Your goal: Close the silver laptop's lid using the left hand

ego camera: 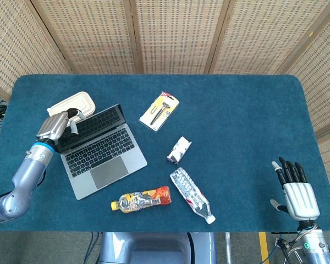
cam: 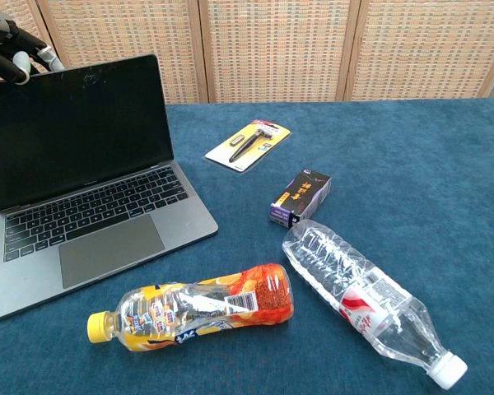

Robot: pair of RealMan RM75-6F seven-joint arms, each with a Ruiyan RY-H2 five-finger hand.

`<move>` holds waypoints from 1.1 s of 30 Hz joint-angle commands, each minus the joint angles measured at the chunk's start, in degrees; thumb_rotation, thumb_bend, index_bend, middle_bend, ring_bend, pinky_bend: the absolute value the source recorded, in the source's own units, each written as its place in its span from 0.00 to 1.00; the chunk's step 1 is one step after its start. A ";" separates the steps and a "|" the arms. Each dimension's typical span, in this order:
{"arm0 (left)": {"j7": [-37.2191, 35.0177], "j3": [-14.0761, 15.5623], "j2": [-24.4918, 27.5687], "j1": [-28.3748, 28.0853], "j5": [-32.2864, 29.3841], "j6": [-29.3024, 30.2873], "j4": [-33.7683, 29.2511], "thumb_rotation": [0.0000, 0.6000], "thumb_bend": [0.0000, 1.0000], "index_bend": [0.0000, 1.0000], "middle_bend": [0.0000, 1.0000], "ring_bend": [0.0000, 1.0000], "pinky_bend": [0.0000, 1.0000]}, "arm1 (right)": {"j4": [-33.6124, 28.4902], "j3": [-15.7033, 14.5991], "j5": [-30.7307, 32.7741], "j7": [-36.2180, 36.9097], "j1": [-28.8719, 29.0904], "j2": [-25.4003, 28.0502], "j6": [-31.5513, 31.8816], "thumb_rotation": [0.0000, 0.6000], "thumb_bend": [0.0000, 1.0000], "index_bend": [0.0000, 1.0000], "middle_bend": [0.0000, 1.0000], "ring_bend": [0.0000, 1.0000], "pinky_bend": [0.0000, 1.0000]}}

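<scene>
The silver laptop (ego camera: 102, 151) lies at the table's left, its dark-screened lid (cam: 74, 132) still standing open. My left hand (ego camera: 58, 125) rests on the lid's top left corner from behind. Its fingertips (cam: 20, 58) hook over the lid's upper edge in the chest view. My right hand (ego camera: 298, 192) hovers at the table's front right corner, fingers straight and apart, holding nothing.
A white lidded container (ego camera: 69, 103) sits behind the laptop. A carded razor pack (ego camera: 159, 110), a small purple box (ego camera: 179, 150), a clear water bottle (ego camera: 192, 194) and an orange drink bottle (ego camera: 141, 199) lie mid-table.
</scene>
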 commanded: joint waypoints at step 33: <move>0.59 1.78 -2.98 -3.15 0.13 0.61 -5.45 1.00 0.88 0.38 0.24 0.22 0.23 | -0.05 0.60 0.65 0.62 -0.43 0.56 0.87 1.00 0.03 0.00 0.00 0.00 0.00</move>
